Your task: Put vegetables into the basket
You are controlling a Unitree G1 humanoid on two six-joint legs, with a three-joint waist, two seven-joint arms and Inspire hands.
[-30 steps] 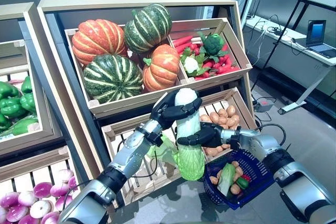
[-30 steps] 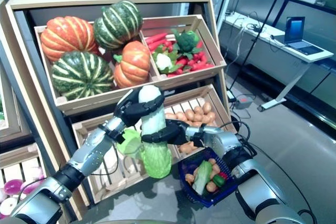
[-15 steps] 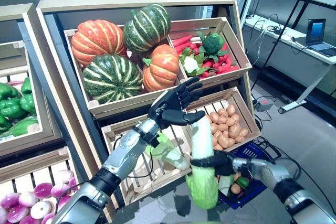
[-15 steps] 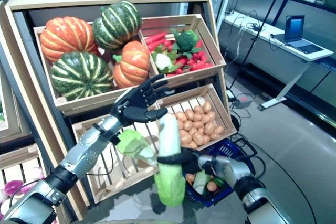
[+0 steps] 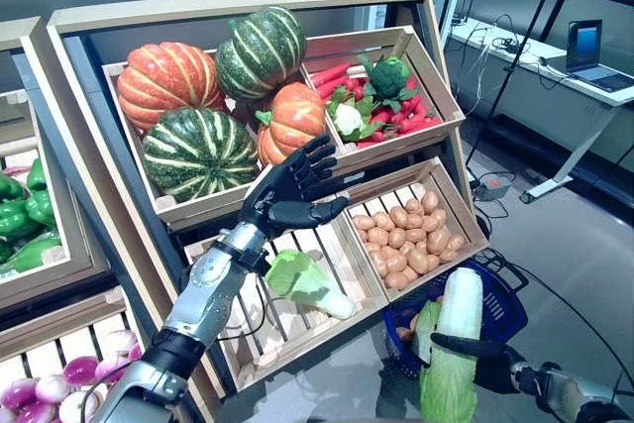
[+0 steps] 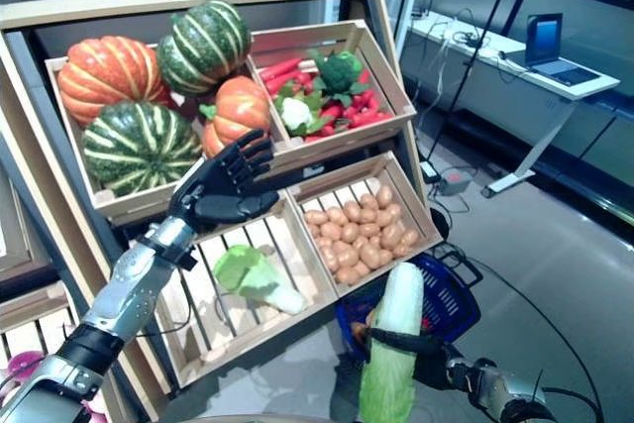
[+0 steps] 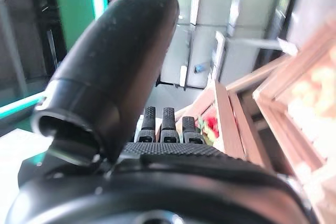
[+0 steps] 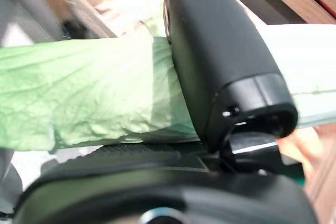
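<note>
My right hand [image 5: 487,364] is shut on a long cabbage [image 5: 451,344] with a white stalk and green leaves. It holds the cabbage upright in front of the blue basket [image 5: 505,289], near its front rim. The right wrist view shows the thumb [image 8: 220,56] pressed over the green leaves [image 8: 79,93]. The basket stands on the floor and holds a green leafy vegetable [image 5: 426,329] and small brown round ones. My left hand [image 5: 292,190] is open and empty, fingers spread, raised in front of the wooden stand [image 5: 248,7] above a lower crate.
The wooden stand has sloping crates of produce in two rows. A second cabbage [image 5: 302,279] lies in the lower crate under my left hand. A desk with a laptop [image 5: 589,47] stands at the far right. Grey floor lies to the right of the basket.
My right hand has carried the cabbage down and to the right, toward the basket. My left hand let go of it and stays raised with fingers spread. The camera has shifted.
</note>
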